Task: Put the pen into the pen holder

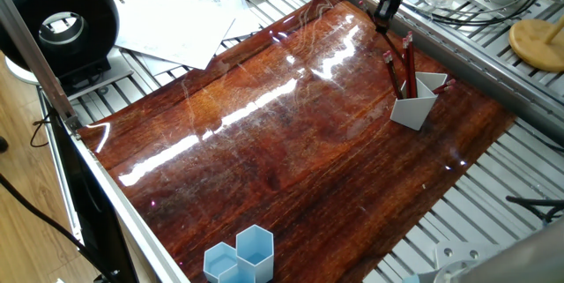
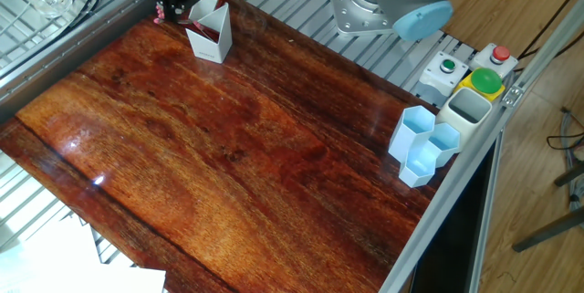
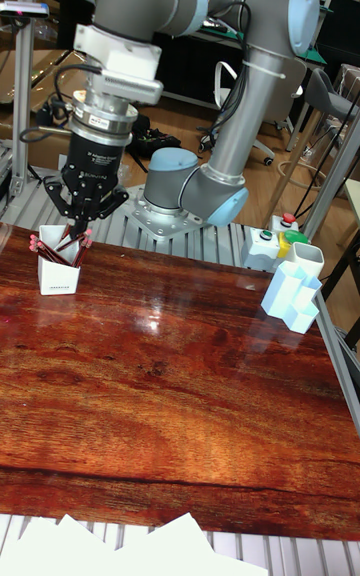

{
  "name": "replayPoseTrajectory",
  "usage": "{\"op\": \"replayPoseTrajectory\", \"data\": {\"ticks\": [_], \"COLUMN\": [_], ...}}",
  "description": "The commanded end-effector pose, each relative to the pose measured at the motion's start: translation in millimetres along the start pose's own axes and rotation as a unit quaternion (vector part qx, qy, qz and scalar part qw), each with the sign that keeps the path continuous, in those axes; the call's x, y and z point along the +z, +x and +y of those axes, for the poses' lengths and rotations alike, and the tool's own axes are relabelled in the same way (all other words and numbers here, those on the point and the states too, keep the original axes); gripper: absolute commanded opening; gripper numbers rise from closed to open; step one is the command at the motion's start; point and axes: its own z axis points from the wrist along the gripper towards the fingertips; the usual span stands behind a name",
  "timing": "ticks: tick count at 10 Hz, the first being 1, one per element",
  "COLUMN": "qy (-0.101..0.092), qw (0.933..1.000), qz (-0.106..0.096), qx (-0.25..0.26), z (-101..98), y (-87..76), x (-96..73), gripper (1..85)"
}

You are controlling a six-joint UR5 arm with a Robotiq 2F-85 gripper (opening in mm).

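Glossy wooden tabletop (image 1: 264,133), far corner: white pen holder (image 1: 416,102) at right of frame, red pens (image 1: 408,67) standing inside, leaning toward gripper (image 3: 78,224). Gripper hovers just above pen tops, fingers closed, holding a red pen; holder lies directly below.

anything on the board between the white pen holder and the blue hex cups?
Nothing: bare wood between pen holder and blue hex cups, clearest in the other fixed view.
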Motion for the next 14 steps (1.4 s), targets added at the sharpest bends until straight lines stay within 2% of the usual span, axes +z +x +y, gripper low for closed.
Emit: {"op": "replayPoseTrajectory", "data": {"ticks": [1, 4, 5, 7, 11, 14], "qy": [-0.040, -0.056, -0.065, -0.064, -0.059, -0.060], "qw": [0.9985, 0.9981, 0.9974, 0.9971, 0.9960, 0.9949], "qz": [-0.035, -0.022, -0.023, -0.028, -0.061, -0.076], "qx": [0.016, 0.014, 0.021, 0.029, 0.028, 0.029], "z": [12.0, 11.5, 15.0, 15.2, 10.1, 10.9], "y": [7.3, 34.6, 41.3, 48.0, 37.7, 35.5], "x": [-5.1, 4.9, 7.9, 11.8, 15.6, 23.0], "gripper": [1.0, 1.0, 1.0, 1.0, 1.0, 1.0]}}
